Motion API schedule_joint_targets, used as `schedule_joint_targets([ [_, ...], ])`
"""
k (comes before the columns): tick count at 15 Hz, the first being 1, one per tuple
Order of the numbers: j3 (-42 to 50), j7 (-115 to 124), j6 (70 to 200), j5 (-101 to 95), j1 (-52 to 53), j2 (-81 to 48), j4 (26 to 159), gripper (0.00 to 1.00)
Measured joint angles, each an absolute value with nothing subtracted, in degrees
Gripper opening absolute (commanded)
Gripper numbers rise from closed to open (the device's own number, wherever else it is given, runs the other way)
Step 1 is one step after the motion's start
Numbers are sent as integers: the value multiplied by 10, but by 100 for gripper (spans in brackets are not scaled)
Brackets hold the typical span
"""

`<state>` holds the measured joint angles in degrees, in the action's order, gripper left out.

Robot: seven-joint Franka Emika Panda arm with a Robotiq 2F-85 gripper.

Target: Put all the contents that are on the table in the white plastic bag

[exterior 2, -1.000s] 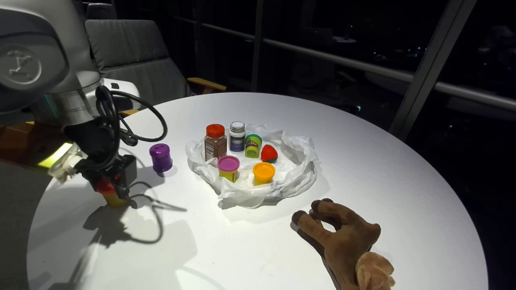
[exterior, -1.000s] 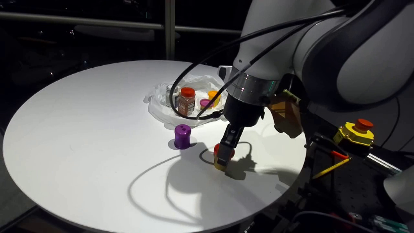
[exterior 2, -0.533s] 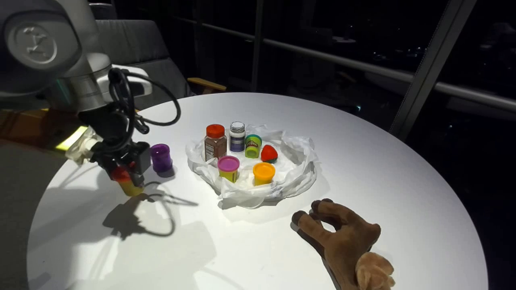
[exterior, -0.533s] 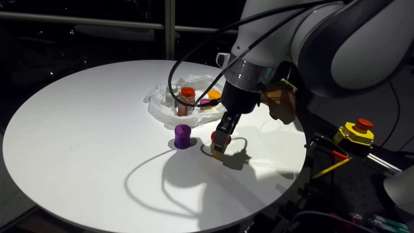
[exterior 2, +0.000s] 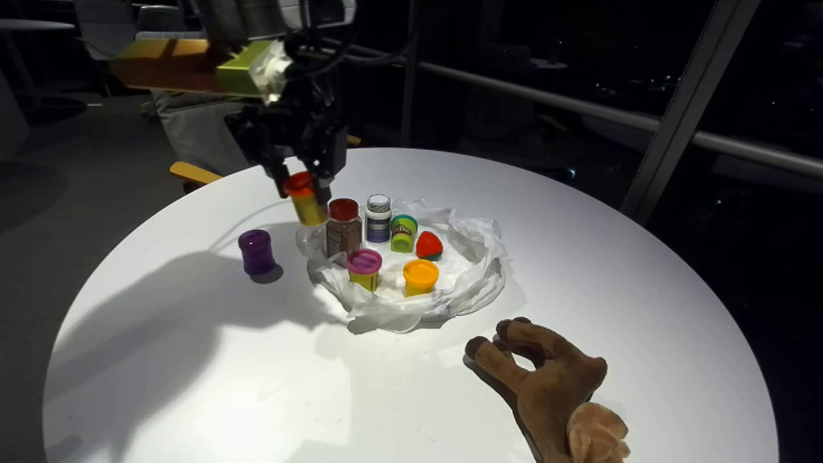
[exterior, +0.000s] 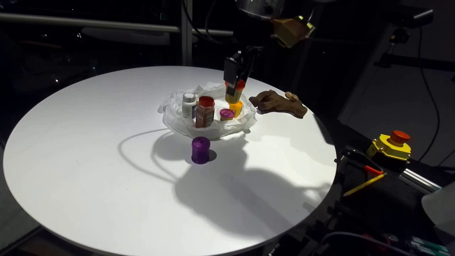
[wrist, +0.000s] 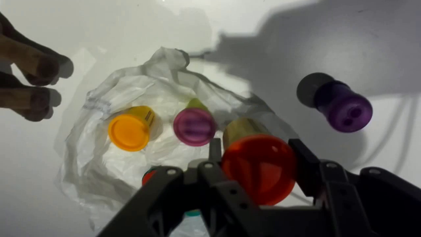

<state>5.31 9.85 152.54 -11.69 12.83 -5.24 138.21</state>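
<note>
"Where was the red-lidded tub (exterior 2: 311, 209)?"

"Up in the air, my fingers (wrist: 306, 171) clamped on its sides. In an exterior view it hung slightly tilted by the left edge of the white bag (exterior 2: 386, 314); whether fully over, I couldn't tell."

"What did the lowering call for?"

"I judged I should carry it clear of the spice jar (exterior 2: 344, 236), level it, and let go only once it touched bare plastic."

"And the materials?"

"The bag looked thin and crinkly, its folds apt to snag a fingertip. The tub's lid was round and shiny. In an exterior view a glossy, domed purple pot (exterior 2: 256, 252) stood left of the bag, not yet packed; a plush brown toy (exterior 2: 546, 379) lay near right."
</note>
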Motion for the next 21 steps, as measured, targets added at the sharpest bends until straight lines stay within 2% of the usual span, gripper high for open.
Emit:
schedule_joint_targets([
  [9, 34, -29, 1544, -29, 0, -175, 1250, 28],
  [21, 15, -42, 1567, -6, -58, -336, 1107, 28],
])
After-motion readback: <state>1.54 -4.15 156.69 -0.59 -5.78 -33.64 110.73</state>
